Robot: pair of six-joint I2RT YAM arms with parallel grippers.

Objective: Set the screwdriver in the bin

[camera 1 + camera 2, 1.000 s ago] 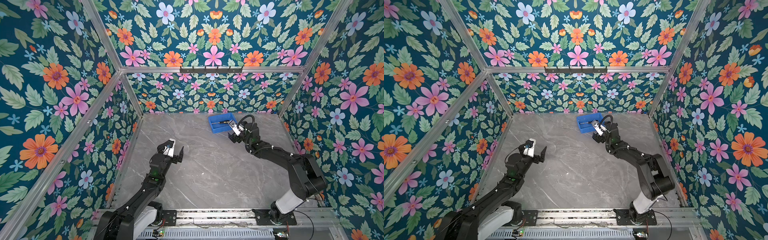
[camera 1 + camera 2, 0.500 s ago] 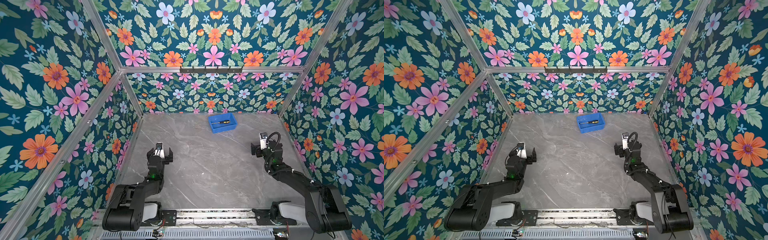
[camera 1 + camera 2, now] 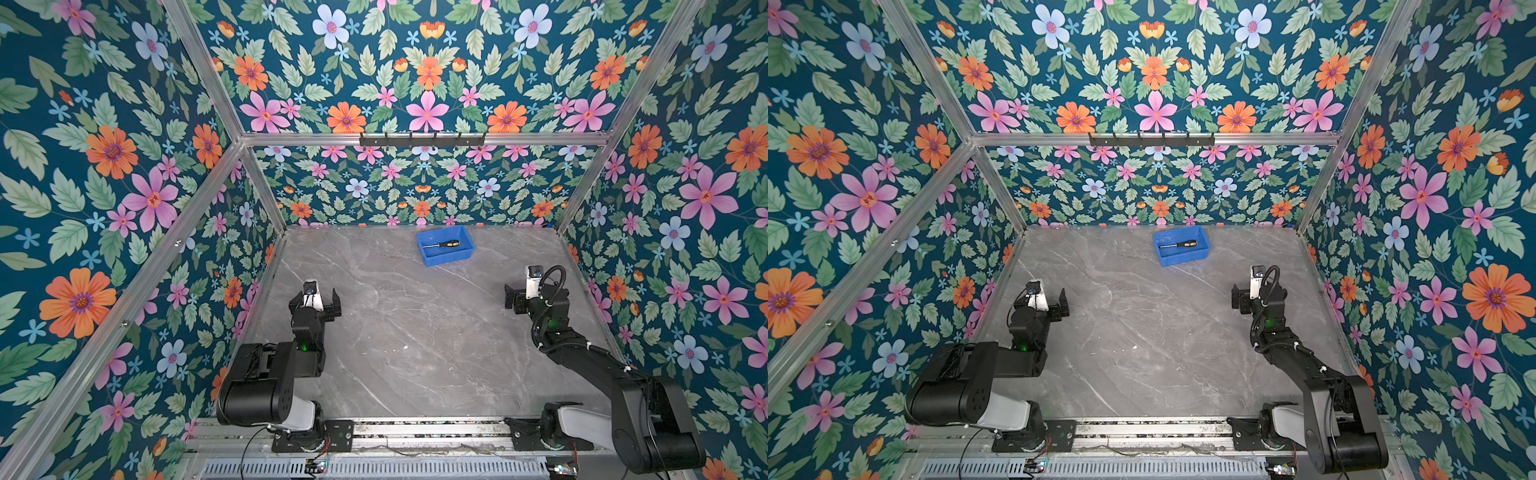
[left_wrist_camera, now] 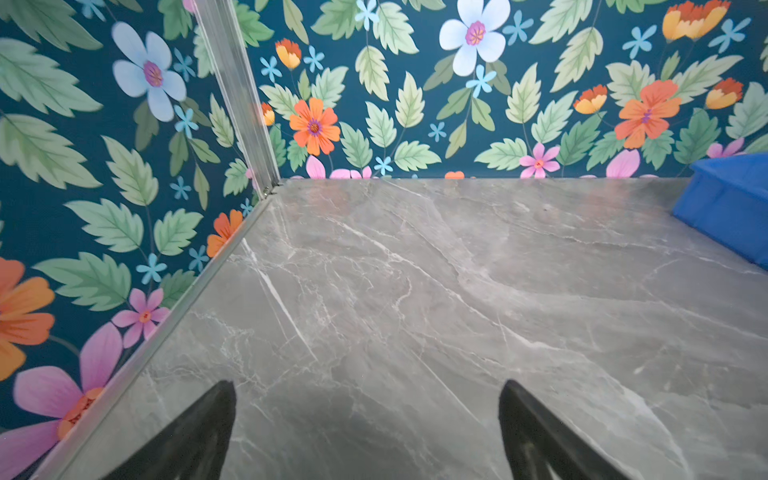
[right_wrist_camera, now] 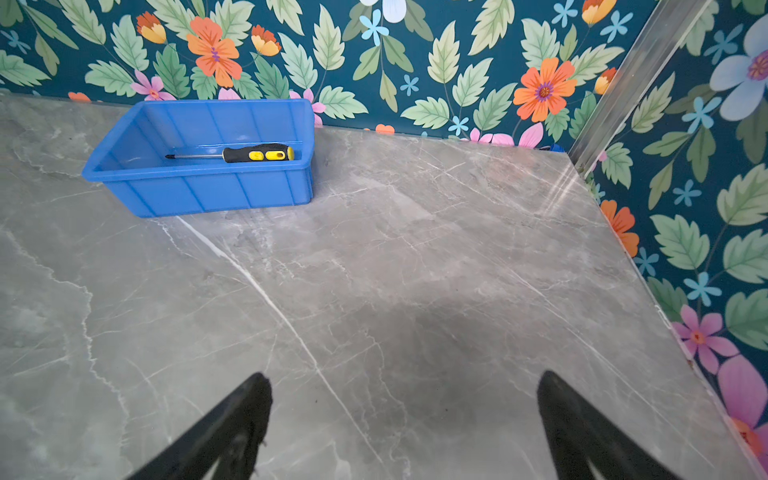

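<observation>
Two grippers seen | left gripper (image 4: 368,388): jaws spread wide, nothing held, over the table (image 4: 415,291) near the left wall (image 4: 83,166) | right gripper (image 5: 404,379): jaws spread wide, nothing held, well apart from the bin (image 5: 199,193) | screwdriver (image 3: 441,244): laid flat inside the bin, handle toward its right end in both top views | bin: set near the back wall (image 3: 415,183)

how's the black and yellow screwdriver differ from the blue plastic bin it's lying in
Look: the small screwdriver with a black-and-yellow handle and thin metal shaft is slim and multi-coloured; the shallow rectangular blue plastic bin is boxy and one colour.
Size: the screwdriver is shorter than the bin.
Pose: the screwdriver lies flat inside the bin; the bin stands on the grey marble-look table.
Shared: both are at the table's far end.
</observation>
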